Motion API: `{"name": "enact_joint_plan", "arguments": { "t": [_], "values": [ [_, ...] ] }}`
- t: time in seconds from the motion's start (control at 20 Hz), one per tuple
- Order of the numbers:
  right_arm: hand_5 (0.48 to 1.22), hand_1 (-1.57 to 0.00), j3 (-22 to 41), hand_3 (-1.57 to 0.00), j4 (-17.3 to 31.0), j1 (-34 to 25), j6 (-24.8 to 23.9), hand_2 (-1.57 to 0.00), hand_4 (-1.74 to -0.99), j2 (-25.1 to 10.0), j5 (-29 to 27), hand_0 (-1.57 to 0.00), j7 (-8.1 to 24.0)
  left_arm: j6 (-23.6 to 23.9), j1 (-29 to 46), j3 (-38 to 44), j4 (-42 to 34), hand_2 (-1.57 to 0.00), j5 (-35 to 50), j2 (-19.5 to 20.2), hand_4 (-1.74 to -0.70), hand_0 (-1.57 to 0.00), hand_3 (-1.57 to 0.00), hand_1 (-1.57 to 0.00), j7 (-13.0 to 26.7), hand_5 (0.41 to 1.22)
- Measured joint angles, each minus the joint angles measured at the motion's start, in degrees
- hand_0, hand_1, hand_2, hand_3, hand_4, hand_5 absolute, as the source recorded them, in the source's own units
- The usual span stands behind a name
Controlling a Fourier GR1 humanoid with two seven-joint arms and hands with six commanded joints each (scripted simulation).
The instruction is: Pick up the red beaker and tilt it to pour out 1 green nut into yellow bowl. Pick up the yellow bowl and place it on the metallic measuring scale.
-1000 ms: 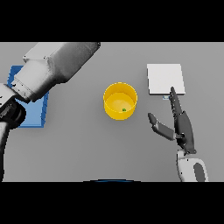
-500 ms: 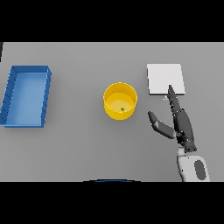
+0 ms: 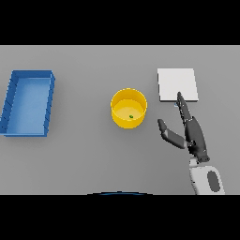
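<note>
One hand only is in sight: the right hand (image 3: 193, 135), hanging over the table on the right side with its fingers straight and thumb spread out to the left, holding nothing. The left hand does not show at all. The yellow bowl (image 3: 128, 108) stands near the middle of the table, to the left of that hand and a little farther away, apart from it, with the green nut (image 3: 131, 116) already lying inside. The metallic measuring scale (image 3: 177, 85) sits at the far right, just beyond the fingertips, which overlap its near edge. I see no red beaker. To my eye the next move is a short sideways reach left to the bowl, then a carry right and away.
</note>
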Motion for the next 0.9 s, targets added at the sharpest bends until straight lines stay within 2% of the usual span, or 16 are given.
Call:
{"name": "enact_joint_plan", "arguments": {
  "t": [0.15,0.25,0.3,0.4,0.45,0.55,0.6,0.65,0.7,0.75,0.8,0.9],
  "values": [
    [0.673,0.0,-0.3,0.0,0.2,-0.1,0.2,0.0,-1.141,-0.1,-0.6,0.0,-0.3,2.3,8.2,2.1,-5.0,-1.57,4.3,-0.8,-1.74,-1.57,-1.57,-1.57,0.0,1.221],
    [0.677,0.0,-0.4,0.0,0.1,0.3,0.2,0.0,-1.159,-0.6,-0.3,0.0,-1.2,3.6,14.5,2.6,-10.7,-1.57,6.9,-1.6,-1.74,-1.57,-1.57,-1.57,0.7,1.221],
    [0.676,0.0,-0.2,0.0,0.0,0.0,-0.2,0.0,-1.166,-0.2,0.1,0.0,-0.7,4.2,17.6,2.9,-13.6,-1.57,8.1,-2.2,-1.74,-1.57,-1.57,-1.57,1.2,1.221],
    [0.676,0.0,-0.2,0.0,0.2,0.2,-0.1,0.0,-1.174,-0.6,0.4,0.0,-0.9,5.0,24.4,2.5,-22.0,-1.57,10.0,-3.0,-1.74,-1.57,-1.57,-1.57,4.2,1.151],
    [0.677,0.0,-0.4,0.0,0.1,0.2,0.3,0.0,-1.171,-0.8,-0.3,0.0,-1.0,5.5,27.5,2.5,-25.7,-1.57,11.1,-3.3,-1.74,-1.57,-1.57,-1.57,4.9,1.098],
    [0.671,0.0,-0.2,0.0,-0.3,0.0,0.2,0.0,-1.161,-0.6,-0.3,0.0,-0.9,6.7,32.4,1.8,-33.2,-1.57,12.1,-3.8,-1.74,-1.57,-1.57,-1.57,9.1,0.984],
    [0.671,0.0,-0.6,0.0,0.0,-0.3,0.1,0.0,-1.157,-0.8,-0.4,0.0,0.2,7.3,34.5,1.5,-36.6,-1.57,12.4,-4.0,-1.74,-1.57,-1.57,-1.57,10.9,0.925],
    [0.669,0.0,-0.3,0.0,0.4,-0.2,0.0,0.0,-1.155,-0.2,-0.3,0.0,0.4,7.5,35.6,1.5,-38.7,-1.57,12.8,-3.9,-1.66,-1.57,-1.57,-1.57,13.0,0.868],
    [0.67,0.0,-0.8,0.0,0.6,-0.2,0.4,0.0,-1.155,-0.8,-0.8,0.0,-0.1,7.2,37.1,1.5,-41.5,-1.53,13.4,-3.8,-1.52,-1.57,-1.53,-1.57,15.2,0.818],
    [0.67,0.0,-0.4,0.0,0.6,0.1,0.3,0.0,-1.153,-0.4,-0.4,0.0,-0.6,6.1,37.5,1.1,-44.0,-1.28,13.5,-3.2,-1.37,-1.47,-1.32,-1.34,17.3,0.774],
    [0.67,0.0,-0.3,0.0,0.4,0.5,0.4,0.0,-1.151,-0.5,-0.4,0.0,-1.0,3.1,38.9,0.3,-47.2,-1.02,14.6,-2.6,-1.23,-1.17,-1.05,-1.07,16.2,0.737],
    [0.671,0.0,-0.7,0.0,-0.4,0.6,0.4,0.0,-1.15,-1.1,-0.6,0.0,-0.7,-1.8,41.6,0.8,-50.8,-0.65,18.3,-1.9,-1.05,-0.75,-0.67,-0.69,16.1,0.683]
  ]
}}
